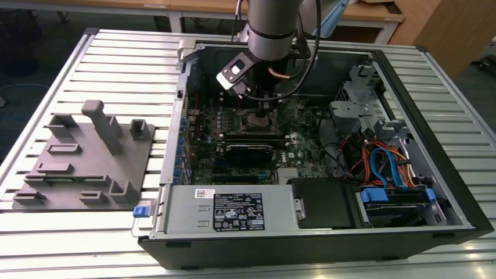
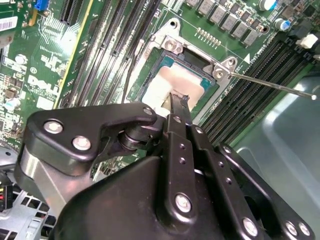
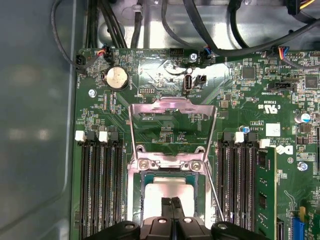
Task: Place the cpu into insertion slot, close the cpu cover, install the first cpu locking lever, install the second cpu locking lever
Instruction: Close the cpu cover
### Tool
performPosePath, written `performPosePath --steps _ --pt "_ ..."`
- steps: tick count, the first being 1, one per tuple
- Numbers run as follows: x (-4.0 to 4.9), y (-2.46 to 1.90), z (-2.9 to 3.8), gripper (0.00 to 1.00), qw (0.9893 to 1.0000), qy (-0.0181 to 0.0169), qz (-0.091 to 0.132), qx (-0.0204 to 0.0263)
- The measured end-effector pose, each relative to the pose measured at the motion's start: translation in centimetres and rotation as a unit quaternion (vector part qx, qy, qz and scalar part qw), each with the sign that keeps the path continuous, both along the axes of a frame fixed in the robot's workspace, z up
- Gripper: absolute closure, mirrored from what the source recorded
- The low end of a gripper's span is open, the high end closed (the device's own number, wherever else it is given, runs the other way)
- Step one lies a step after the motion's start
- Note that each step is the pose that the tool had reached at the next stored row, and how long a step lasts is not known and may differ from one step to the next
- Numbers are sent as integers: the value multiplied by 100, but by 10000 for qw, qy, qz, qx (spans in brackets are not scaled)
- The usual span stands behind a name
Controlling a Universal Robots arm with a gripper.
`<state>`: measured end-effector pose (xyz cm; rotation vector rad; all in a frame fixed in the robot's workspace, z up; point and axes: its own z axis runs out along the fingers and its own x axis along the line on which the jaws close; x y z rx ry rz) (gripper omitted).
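black jaws pressed together, just over cpu (image 3: pixel 157 190) | arm (image 1: pixel 271 23) upright above insertion slot (image 3: pixel 135 197) | cpu cover (image 3: pixel 172 106) raised open

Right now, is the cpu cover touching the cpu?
Apart. In the first wrist view the cpu cover stands swung open on its hinge, and the cpu face lies bare in the socket.

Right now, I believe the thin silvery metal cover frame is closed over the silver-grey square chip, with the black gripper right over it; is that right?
No: the first wrist view shows the silvery cover frame open, swung back off the socket. The black gripper is right over the silver-grey chip.
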<state>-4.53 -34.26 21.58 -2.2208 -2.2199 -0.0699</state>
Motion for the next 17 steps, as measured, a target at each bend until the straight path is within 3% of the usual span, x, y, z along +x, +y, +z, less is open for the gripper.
performPosePath --steps 17 --pt "0 0 215 90 10000 0 -1 0"
